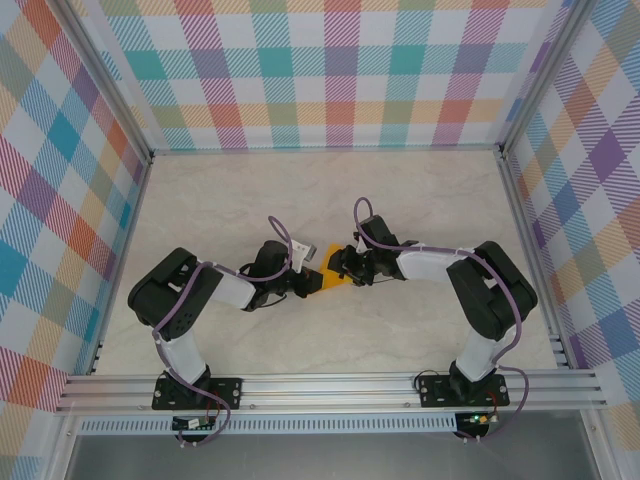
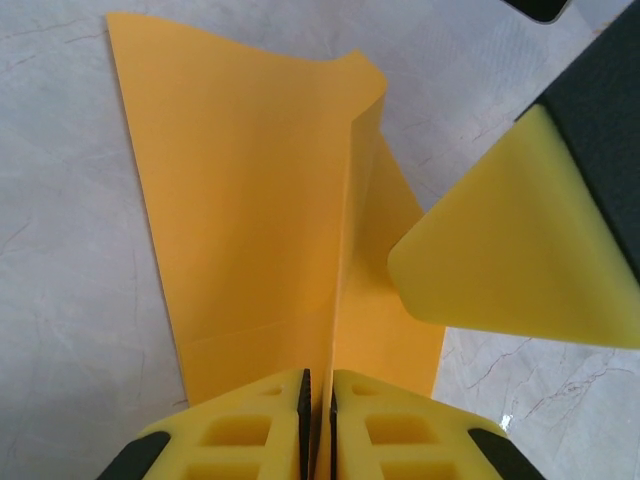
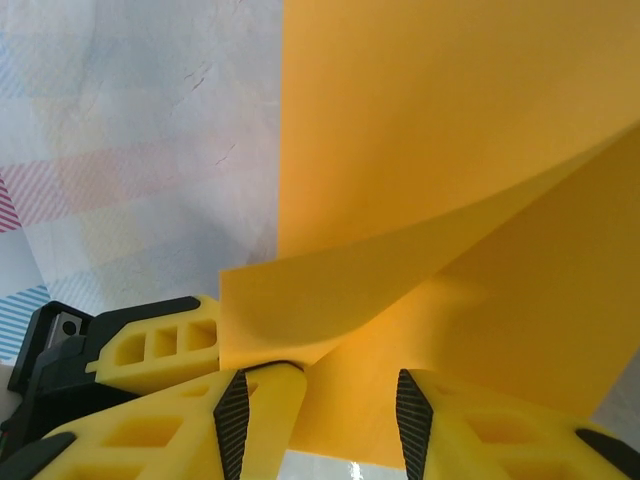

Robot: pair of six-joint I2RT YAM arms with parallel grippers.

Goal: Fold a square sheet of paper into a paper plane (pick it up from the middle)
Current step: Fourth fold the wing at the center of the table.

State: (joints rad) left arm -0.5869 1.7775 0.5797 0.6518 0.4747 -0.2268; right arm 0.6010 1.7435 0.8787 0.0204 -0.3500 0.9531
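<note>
The square sheet of paper point(image 1: 331, 283) is orange-yellow, creased and partly folded, and it sits mid-table between the two arms. In the left wrist view the paper point(image 2: 250, 200) spreads ahead with an upright crease. My left gripper point(image 2: 318, 400) is shut on that crease at the near edge, and it comes in from the left point(image 1: 308, 281). My right gripper point(image 1: 343, 268) meets it from the right. Its jaws point(image 3: 320, 415) stand partly open with the paper point(image 3: 430, 130) lying between them, and a curled flap rests over the left finger. No finished paper plane shape is in view.
The tabletop point(image 1: 250, 200) is pale marble, walled by plaid panels point(image 1: 340, 70) on three sides. An aluminium rail point(image 1: 330, 385) runs along the near edge by the arm bases. One right finger point(image 2: 510, 250) reaches close over the paper beside my left gripper.
</note>
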